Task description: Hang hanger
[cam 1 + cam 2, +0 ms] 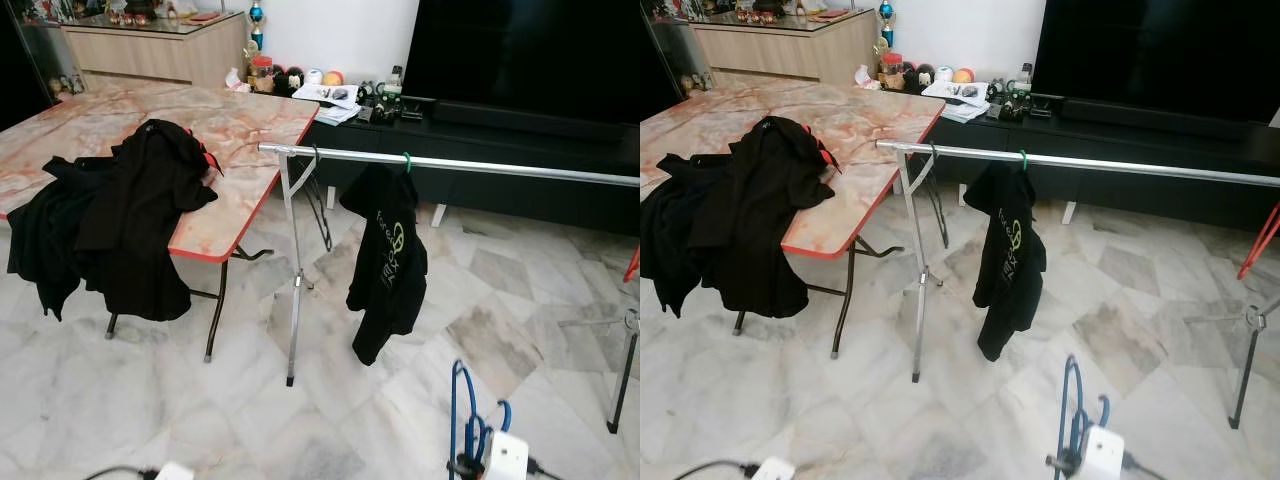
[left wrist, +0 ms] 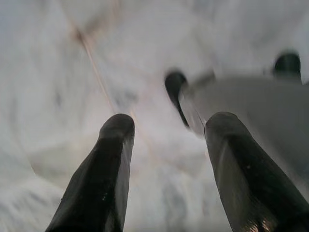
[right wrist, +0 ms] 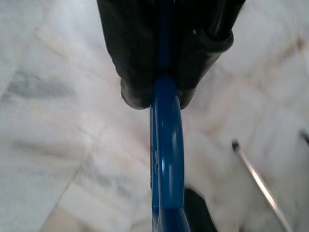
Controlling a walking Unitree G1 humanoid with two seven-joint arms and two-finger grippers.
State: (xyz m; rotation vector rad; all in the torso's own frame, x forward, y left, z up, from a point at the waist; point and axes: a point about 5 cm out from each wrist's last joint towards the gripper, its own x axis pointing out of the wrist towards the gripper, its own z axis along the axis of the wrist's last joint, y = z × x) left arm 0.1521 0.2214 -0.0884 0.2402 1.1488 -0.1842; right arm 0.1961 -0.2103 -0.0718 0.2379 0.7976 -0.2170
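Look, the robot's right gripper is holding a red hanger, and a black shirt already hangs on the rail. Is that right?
Not quite. The hanger pinched in the right gripper is blue, not red; the right wrist view shows it. The black shirt does hang on the rail.

Two long black fingers [image 2: 106, 179] (rounded tips) — glossy

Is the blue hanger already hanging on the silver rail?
No, the blue hanger is clamped in the right gripper, low over the floor, away from the rail.

Marble-patterned folding table [image 1: 230, 125] with black clothes [image 1: 120, 215] draped on it, on tiled floor [image 1: 150, 400]
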